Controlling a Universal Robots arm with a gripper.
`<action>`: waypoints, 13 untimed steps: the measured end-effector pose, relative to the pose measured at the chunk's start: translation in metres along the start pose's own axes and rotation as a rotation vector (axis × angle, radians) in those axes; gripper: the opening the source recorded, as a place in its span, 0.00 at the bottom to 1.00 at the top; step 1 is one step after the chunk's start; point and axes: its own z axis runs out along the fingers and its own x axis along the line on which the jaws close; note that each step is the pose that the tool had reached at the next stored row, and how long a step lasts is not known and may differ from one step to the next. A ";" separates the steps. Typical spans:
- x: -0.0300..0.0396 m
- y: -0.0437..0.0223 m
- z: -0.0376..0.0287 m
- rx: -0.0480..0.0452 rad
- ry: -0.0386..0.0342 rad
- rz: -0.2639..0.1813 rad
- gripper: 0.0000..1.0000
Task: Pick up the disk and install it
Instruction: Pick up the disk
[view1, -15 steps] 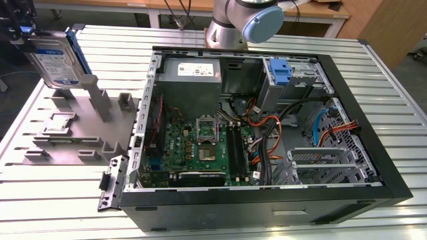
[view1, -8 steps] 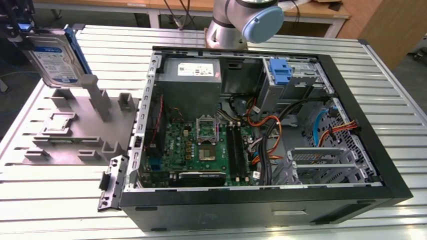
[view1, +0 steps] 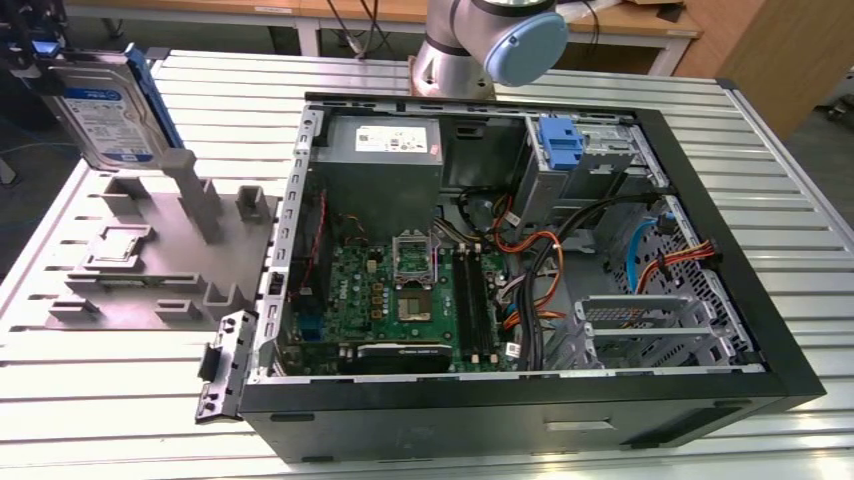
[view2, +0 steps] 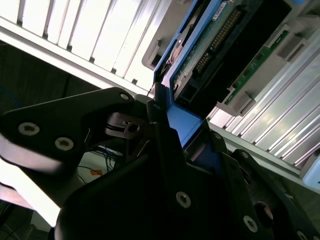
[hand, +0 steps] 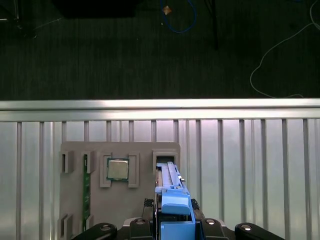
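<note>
Exterior view showed the disk (view1: 114, 110) hanging upright, label outward, just above the grey fixture (view1: 134, 262) at that view's left, well apart from the open computer case (view1: 534, 428). In the second wrist view the gripper (view2: 167, 117) was clamped on its blue carrier edge. Lifting it well, I judged, called for a firm, square hold and a straight rise clear of the fixture's posts (view1: 198, 195), without swing.

A ribbed aluminium table (view1: 120, 400) stands on dark carpeted floor (hand: 100, 50), with wooden desks (view1: 641, 22) beyond it.
</note>
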 end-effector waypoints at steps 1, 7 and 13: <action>0.0000 0.0000 -0.0006 -0.0001 0.0001 0.000 0.36; -0.0001 0.0001 -0.0048 -0.0001 0.0001 0.000 0.36; -0.0002 0.0001 -0.0055 0.0000 0.0000 0.000 0.36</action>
